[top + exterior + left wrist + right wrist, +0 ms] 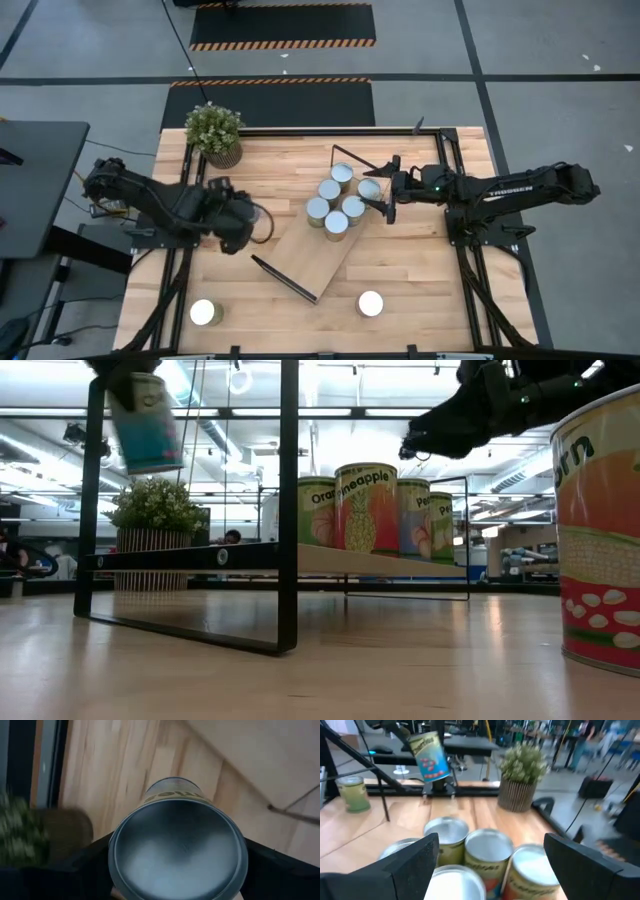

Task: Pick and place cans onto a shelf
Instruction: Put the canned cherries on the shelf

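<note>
High view: the left gripper (250, 222) is clamped on a can (262, 223), held in the air just left of the shelf (310, 262) — six more cans (336, 222) cluster at the shelf's far end. The right gripper (386, 200) hovers beside that cluster, fingers apart and holding nothing — two cans (371, 304) stand on the table near the front edge.

high view: straight down over the whole bench (420, 265)
low view: bench level, facing the room
wrist views: close, looking forward from each arm
shared: shelf (318, 262) with cans (366, 507)
</note>
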Controlling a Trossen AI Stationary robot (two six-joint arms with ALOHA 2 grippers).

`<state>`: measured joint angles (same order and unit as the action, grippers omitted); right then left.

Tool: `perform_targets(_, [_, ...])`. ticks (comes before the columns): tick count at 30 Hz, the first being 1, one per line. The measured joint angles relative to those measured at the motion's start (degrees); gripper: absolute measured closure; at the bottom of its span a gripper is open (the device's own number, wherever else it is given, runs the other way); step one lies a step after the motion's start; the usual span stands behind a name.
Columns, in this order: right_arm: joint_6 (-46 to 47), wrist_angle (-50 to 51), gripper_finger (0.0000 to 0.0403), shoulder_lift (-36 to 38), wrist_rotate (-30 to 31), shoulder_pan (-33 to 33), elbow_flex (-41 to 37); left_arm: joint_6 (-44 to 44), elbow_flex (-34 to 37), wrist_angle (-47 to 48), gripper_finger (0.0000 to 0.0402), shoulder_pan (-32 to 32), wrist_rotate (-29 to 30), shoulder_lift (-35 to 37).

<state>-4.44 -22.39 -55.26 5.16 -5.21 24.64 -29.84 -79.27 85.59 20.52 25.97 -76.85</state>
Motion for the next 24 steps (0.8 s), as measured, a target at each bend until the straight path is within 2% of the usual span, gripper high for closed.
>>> perform_targets(4, [5.07, 0.4, 0.0034, -2.87, -1.5, 0.02, 0.0, 13.05, -0.01, -7.13, 0.007, -4.93, -0.23, -0.01])
perform_targets(7, [8.46, 1.7, 0.0034, -3.77, -1.9, 0.35, 0.0, 21.03, 0.01, -8.86, 0.007, -8.16, -3.27, -0.01])
perform_targets(13, [10.95, 3.03, 0.0034, -2.73, 2.43, 4.0, 0.06, 34.19, 0.05, -16.0, 0.007, -15.32, -9.57, -0.55])
perform_targets(17, [10.51, 3.16, 0.0034, -1.49, 8.29, 7.74, -0.02, 38.79, 0.08, -18.79, 0.007, -18.81, -16.09, -2.39])
perform_targets(20, [9.08, 3.45, 0.0034, -0.79, 11.73, 10.07, -0.02, 39.41, 0.08, -19.31, 0.007, -19.41, -17.95, -3.15])
perform_targets(24, [6.94, 4.43, 0.0034, -1.01, 13.06, 12.76, -0.02, 36.78, 0.01, -21.69, 0.007, -19.02, -19.39, -4.64])
